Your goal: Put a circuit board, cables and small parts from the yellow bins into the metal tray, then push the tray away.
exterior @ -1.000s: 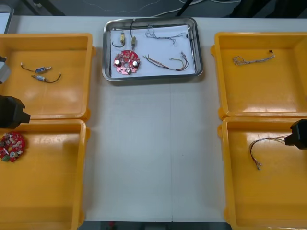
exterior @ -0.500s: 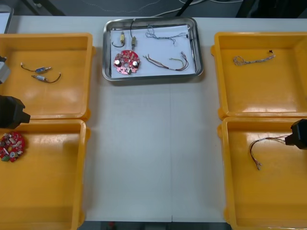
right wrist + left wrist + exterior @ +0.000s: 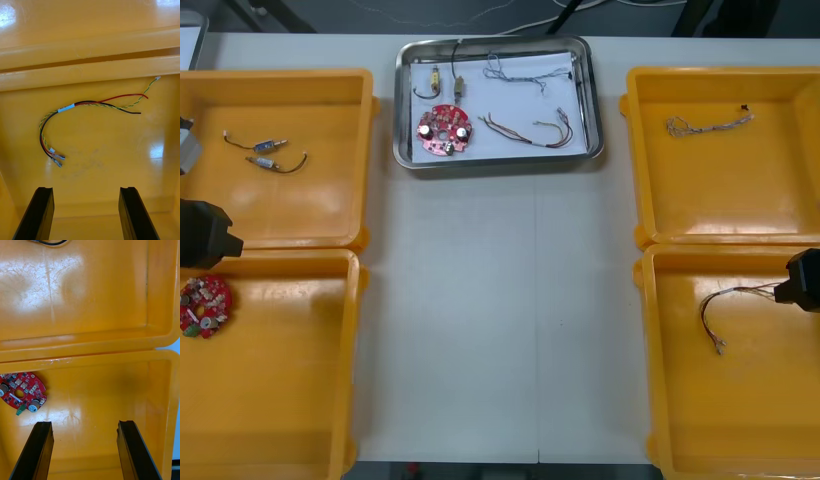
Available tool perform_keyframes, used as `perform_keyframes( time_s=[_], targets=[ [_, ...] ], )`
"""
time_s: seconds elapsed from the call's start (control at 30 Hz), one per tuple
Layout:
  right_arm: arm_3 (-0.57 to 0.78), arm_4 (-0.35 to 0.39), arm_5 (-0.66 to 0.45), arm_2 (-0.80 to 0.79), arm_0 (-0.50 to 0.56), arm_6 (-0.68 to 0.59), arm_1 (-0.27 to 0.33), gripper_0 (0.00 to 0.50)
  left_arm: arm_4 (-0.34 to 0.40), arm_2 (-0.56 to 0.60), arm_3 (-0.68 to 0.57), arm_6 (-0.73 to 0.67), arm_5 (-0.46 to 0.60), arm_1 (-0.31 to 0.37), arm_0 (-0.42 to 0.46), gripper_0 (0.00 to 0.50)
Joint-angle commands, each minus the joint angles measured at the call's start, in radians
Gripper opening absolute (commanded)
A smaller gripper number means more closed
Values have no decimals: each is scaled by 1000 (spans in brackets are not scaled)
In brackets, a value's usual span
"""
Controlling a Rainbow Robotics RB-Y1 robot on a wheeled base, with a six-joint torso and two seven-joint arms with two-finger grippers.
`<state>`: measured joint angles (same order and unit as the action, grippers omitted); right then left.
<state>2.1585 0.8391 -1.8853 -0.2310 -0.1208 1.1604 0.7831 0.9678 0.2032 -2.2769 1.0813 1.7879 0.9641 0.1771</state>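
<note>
Since the metal tray (image 3: 498, 163) already holds a red circuit board (image 3: 443, 131), cables (image 3: 525, 130) and small metal parts (image 3: 447, 80), loading looks done, and at most a last push remains. The left gripper (image 3: 85, 423), fingers wide and empty, hovers over the yellow bin (image 3: 352, 330) nearer than the tray and to its left. The right gripper (image 3: 86, 189), equally wide, hovers over its right-hand counterpart. Little table (image 3: 500, 320) lies beyond the tray, with bare room on its near side.

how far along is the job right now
Done: the tray holds a board, cables and small parts, and sits at the far edge of the table. In hand: nothing; the left gripper and right gripper hang open over the near bins. Left: apparently nothing.
</note>
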Motion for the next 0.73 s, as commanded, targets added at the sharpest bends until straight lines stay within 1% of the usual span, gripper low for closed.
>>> perform_keyframes(
  time_s=[0.03,0.73],
  targets=[
    [34,-8,8,-30,15,55,-8,500,6,28,-12,66,7,44,-16,500],
    [34,-8,8,-30,15,55,-8,500,6,28,-12,66,7,44,-16,500]
  ],
)
